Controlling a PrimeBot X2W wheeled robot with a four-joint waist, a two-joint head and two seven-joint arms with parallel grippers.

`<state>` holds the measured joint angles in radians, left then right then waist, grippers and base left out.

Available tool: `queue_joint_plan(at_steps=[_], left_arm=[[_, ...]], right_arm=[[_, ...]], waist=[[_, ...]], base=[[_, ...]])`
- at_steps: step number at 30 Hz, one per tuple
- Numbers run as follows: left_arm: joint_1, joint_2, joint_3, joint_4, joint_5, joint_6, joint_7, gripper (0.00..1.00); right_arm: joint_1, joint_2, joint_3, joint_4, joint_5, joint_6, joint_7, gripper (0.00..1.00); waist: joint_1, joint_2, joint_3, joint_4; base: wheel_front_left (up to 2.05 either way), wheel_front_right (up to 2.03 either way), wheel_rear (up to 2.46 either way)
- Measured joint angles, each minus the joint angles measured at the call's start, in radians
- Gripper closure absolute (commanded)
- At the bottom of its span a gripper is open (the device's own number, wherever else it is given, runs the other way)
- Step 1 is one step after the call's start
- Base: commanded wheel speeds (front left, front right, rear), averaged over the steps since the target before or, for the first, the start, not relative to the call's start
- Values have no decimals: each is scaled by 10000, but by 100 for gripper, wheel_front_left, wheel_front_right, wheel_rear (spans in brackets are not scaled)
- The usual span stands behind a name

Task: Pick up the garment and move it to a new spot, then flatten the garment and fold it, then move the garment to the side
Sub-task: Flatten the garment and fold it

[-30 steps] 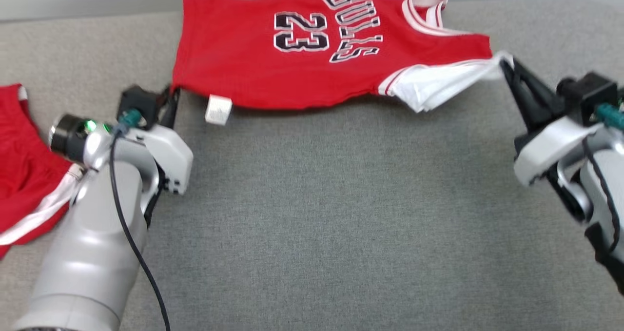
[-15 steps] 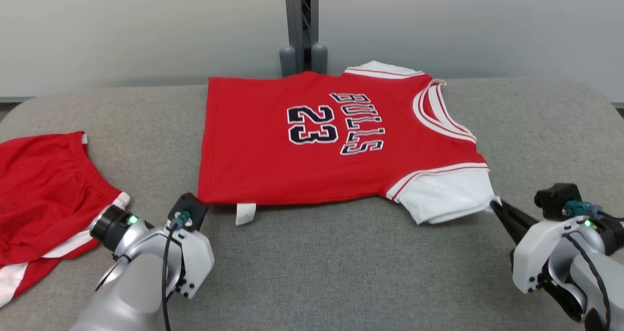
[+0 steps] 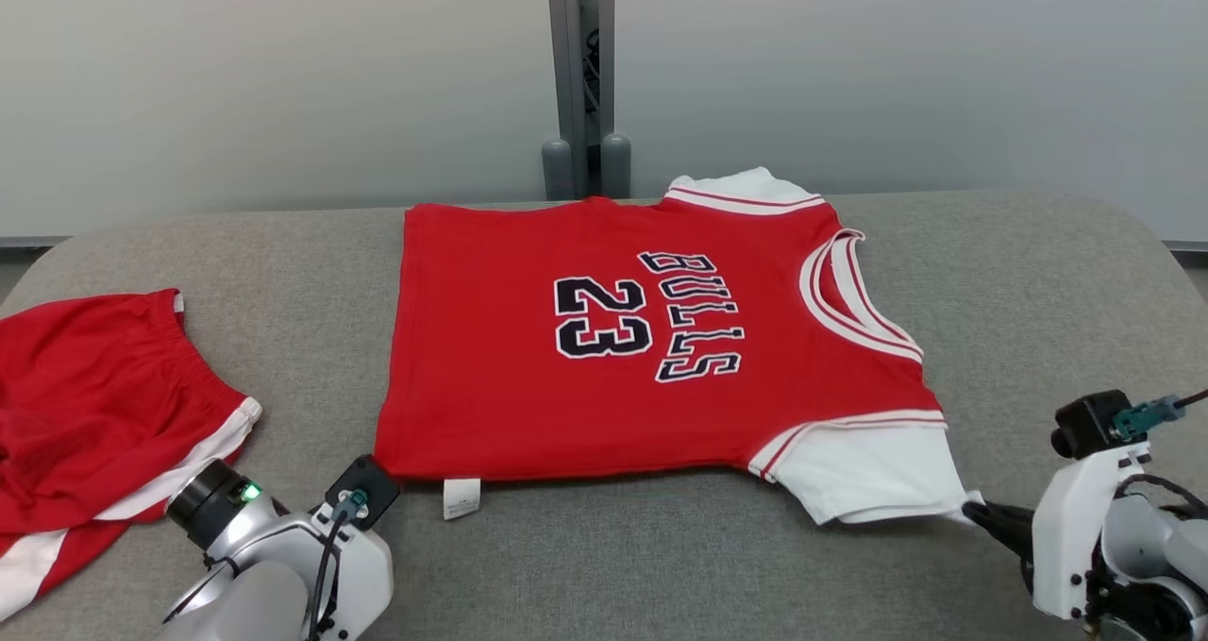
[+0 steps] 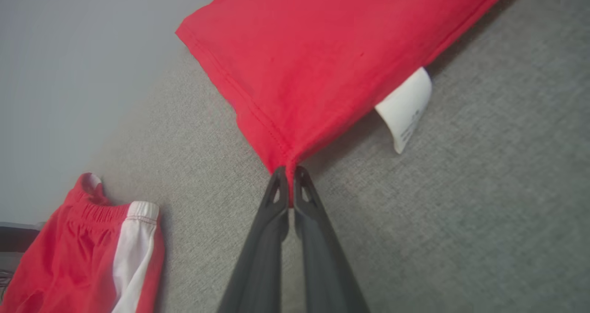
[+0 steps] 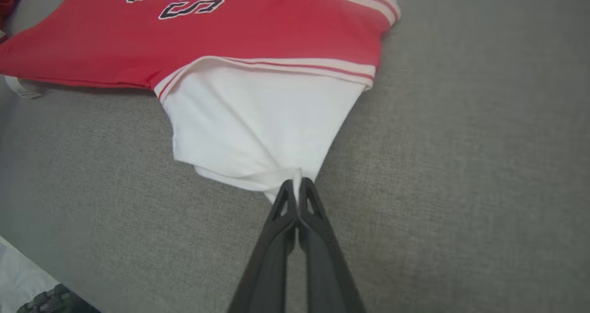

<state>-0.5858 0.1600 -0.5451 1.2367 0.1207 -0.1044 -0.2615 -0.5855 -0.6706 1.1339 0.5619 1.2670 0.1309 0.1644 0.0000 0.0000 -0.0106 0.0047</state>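
I have the red Bulls jersey spread across the middle of the grey fabric worktop. It lies print side up, with the number 23 and the lettering turned sideways. Its neck opening points to 3 o'clock and its hem to 9 o'clock. The far edge reaches up toward 12 o'clock, close to the foot of a grey post.

My left pincer sits at 7 o'clock in the head view and is clamped on the near hem corner. In the left wrist view the two dark fingers are pressed together with red cloth nipped between the tips. A white care label pokes out from under the near edge, just beside that corner.

My right pincer is at 4 o'clock in the head view. It is closed on the outer edge of the near white sleeve, and the cloth draws to a point where the tips pinch it.

Red shorts with a white side stripe lie at 9 o'clock, well apart from the jersey and running off the left edge of the head view.
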Motion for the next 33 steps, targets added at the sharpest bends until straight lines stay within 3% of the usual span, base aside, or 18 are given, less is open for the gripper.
queue_joint_plan(at_steps=[5,15,20,28,30,33], left_arm=[[78,255,-368,-33,222,0,0,100],[477,334,-1018,230,82,-249,523,100],[891,205,-2125,314,-627,-234,888,100],[1247,408,-4364,-435,-3172,-127,2470,100],[1392,809,-5058,-1386,-4161,-111,3227,100],[1531,1962,-6195,-3559,-5873,-111,4704,100]], right_arm=[[30,-593,-65,-1018,1728,0,1824,100],[170,-1519,242,-1983,2303,0,3574,100],[378,-1914,453,-2169,2228,0,3937,100],[823,-2243,690,-2462,2182,0,4355,100],[878,-2316,692,-2545,2176,0,4385,100],[965,-2414,658,-2543,2075,0,4322,100]], waist=[[0,0,-112,-54],[0,0,-346,-136],[0,0,-478,-115],[0,1,-700,-43],[-1,1,-745,-18],[0,1,-792,24]], base=[[0,0,0],[0,0,0],[0,0,0],[0,0,0],[0,0,0],[0,0,0]])
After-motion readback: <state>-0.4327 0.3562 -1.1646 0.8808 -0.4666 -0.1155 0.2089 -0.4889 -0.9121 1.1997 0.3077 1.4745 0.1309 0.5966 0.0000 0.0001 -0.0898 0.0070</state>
